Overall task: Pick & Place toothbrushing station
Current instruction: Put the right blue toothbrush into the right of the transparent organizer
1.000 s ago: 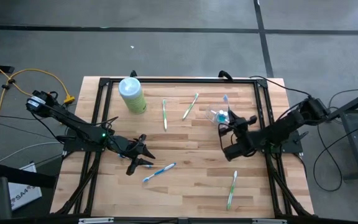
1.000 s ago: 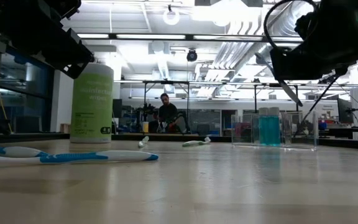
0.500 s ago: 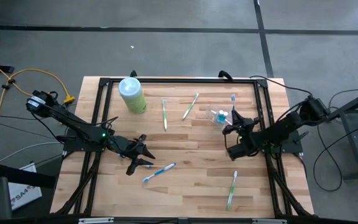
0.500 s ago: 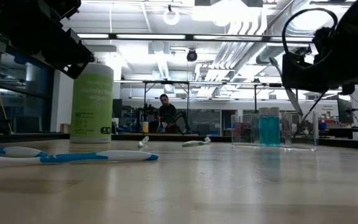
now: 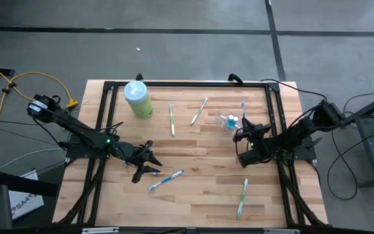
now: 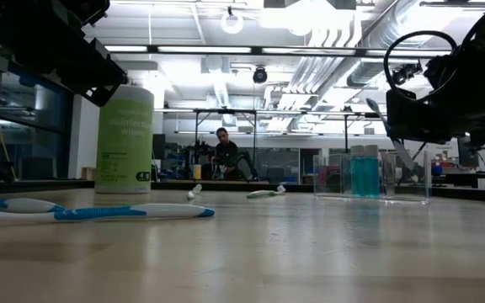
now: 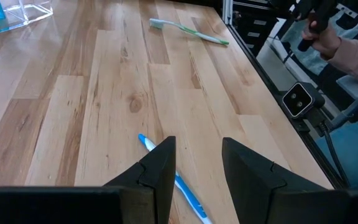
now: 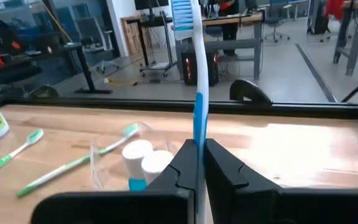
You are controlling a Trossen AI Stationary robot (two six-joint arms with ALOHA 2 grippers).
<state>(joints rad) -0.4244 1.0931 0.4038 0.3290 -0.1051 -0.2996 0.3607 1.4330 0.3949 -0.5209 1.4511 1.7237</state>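
The toothbrushing station, a see-through holder point(image 5: 228, 121) with blue tubes inside, stands on its base on the table's far right part; it also shows in the low view point(image 6: 373, 175) and the right wrist view point(image 8: 120, 163). My right gripper point(image 5: 245, 135) is just right of and nearer than the holder, shut on a blue-and-white toothbrush point(image 8: 197, 81). My left gripper point(image 5: 147, 164) is open and empty at the table's left middle, above a blue toothbrush point(image 7: 166, 177) that lies flat on the wood. My right gripper pinches the toothbrush's blue handle point(image 8: 197, 134) between its two fingers. The brush stands across the fingers, its bristle head point(image 5: 243, 104) pointing toward the far edge. It is lifted clear and tilted, head up point(image 6: 370, 103), handle end slanting down below the gripper point(image 6: 404, 156).
A pale-green bottle with a white cap point(image 5: 137, 99) stands at the far left. Two green toothbrushes point(image 5: 172, 119) point(image 5: 199, 110) lie in the far middle and one point(image 5: 242, 198) near the front right. A person's hand point(image 7: 325, 34) shows beyond the table edge.
My right gripper has gone down and a little toward the table's right edge, still shut on the toothbrush. The brush's head has shifted right with it and stays clear of the holder.
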